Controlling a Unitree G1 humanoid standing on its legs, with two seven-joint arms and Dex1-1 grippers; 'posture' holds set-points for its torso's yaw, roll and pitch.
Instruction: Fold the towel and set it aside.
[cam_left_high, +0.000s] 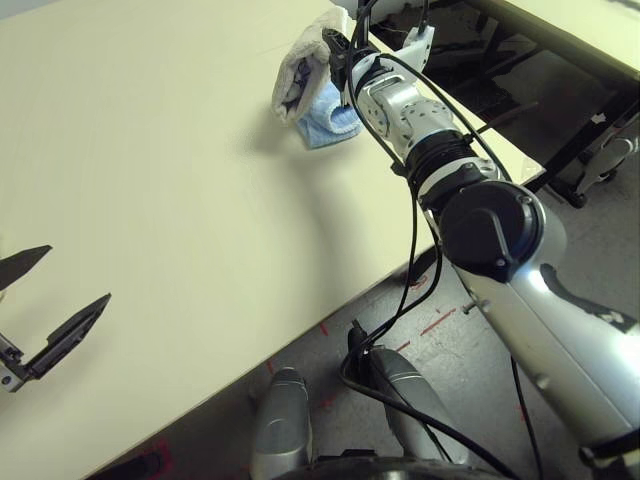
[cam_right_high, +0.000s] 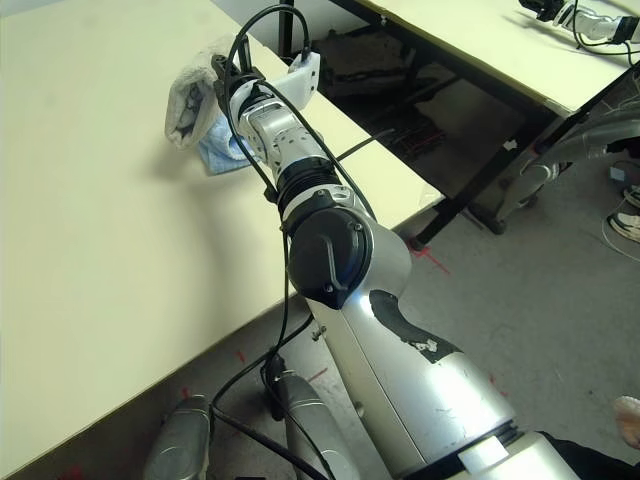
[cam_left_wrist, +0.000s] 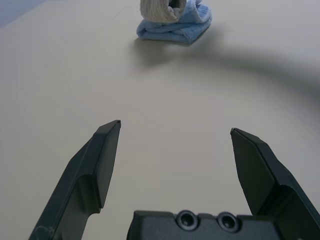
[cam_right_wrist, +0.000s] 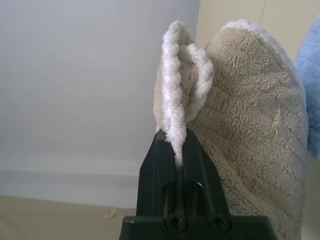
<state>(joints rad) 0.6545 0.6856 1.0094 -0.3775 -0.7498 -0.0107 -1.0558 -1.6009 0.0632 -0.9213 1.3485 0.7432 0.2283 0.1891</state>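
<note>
The robot's right claw (cam_right_wrist: 176, 145) clamps the white-edged rim of a folded beige towel (cam_right_wrist: 250, 90), the bulk of the cloth bulging beside and beyond its closed fingers. Next to the claw, under the held bundle, sits a light-blue towel (cam_left_high: 328, 120) on the pale bench (cam_left_high: 150, 180). Well apart from both, over the bench on the robot's left, the left claw (cam_left_wrist: 175, 125) stands wide open and empty.

Only the edge appears to be pinched, so the loose layers could sag and unfold if the claw lifts or swings quickly. Setting the bundle down where it hangs could leave it leaning on the blue cloth, or drag that cloth along. The bench's edge lies close by the right claw; a release too far out might let the beige towel slide off. Opening at a tilt could also spoil the fold.
</note>
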